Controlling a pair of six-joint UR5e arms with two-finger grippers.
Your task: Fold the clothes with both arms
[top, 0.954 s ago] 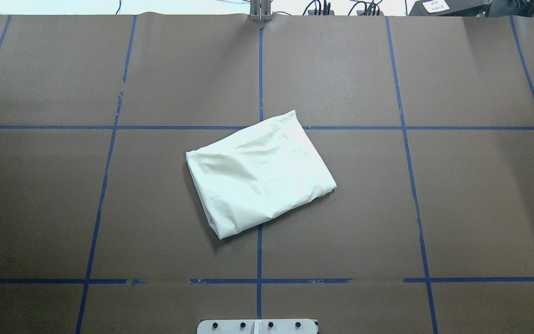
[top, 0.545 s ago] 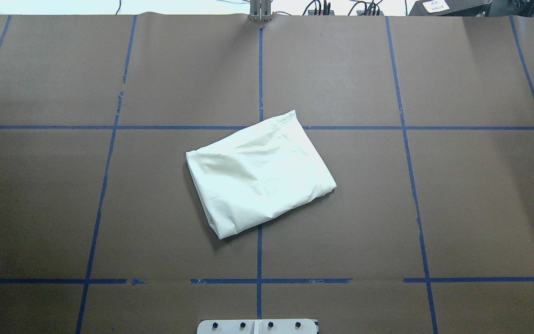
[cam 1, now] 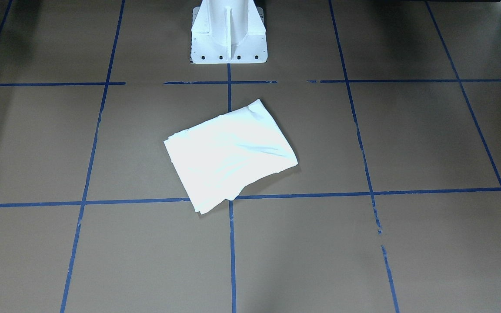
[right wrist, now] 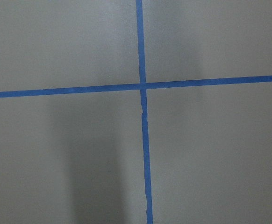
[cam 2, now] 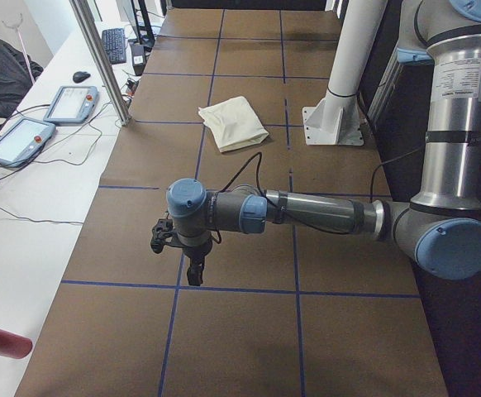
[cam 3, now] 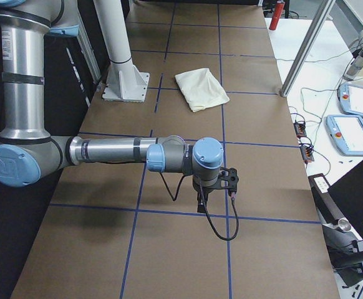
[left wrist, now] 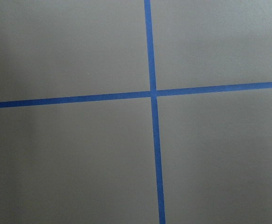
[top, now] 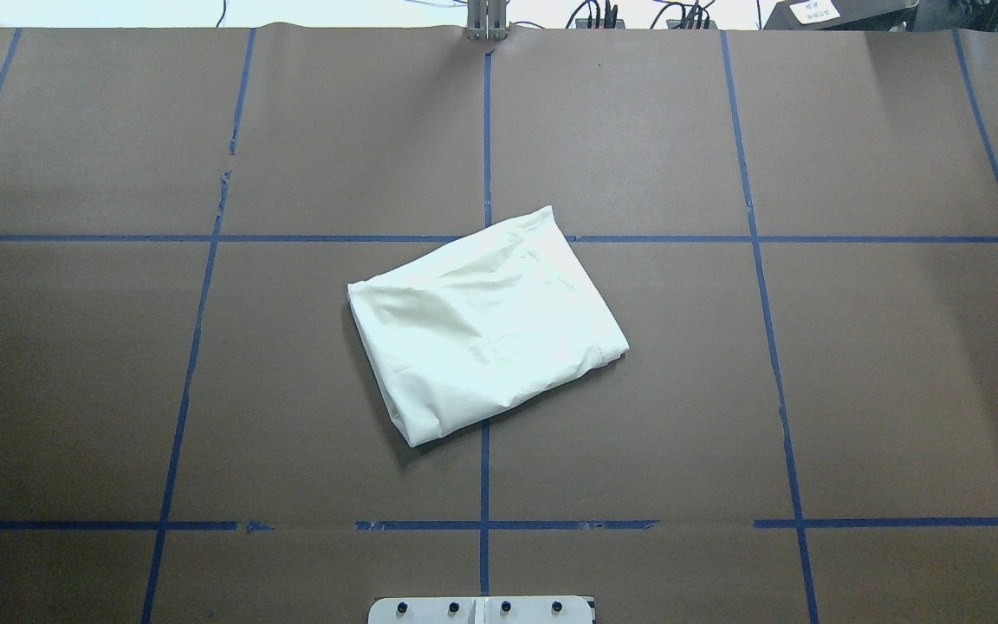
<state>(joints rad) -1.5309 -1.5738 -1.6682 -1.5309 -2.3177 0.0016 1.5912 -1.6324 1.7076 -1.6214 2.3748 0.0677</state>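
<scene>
The cream-white shirt (top: 486, 325) lies folded into a compact, skewed rectangle at the middle of the brown table, plain side up; no print shows. It also shows in the front view (cam 1: 231, 156) and both side views (cam 2: 234, 122) (cam 3: 201, 89). My left arm is stretched out low over the table's left end, its gripper (cam 2: 192, 269) pointing down, far from the shirt. My right gripper (cam 3: 201, 202) hangs likewise over the right end. I cannot tell whether either is open or shut. Both wrist views show only brown paper and blue tape.
The white pedestal base (cam 1: 228, 32) stands at the robot's edge, behind the shirt. Blue tape lines (top: 484, 130) grid the brown paper. Teach pendants (cam 2: 17, 136) (cam 3: 356, 134) and cables lie on white side tables. A metal post (cam 2: 104, 62) stands at the far edge.
</scene>
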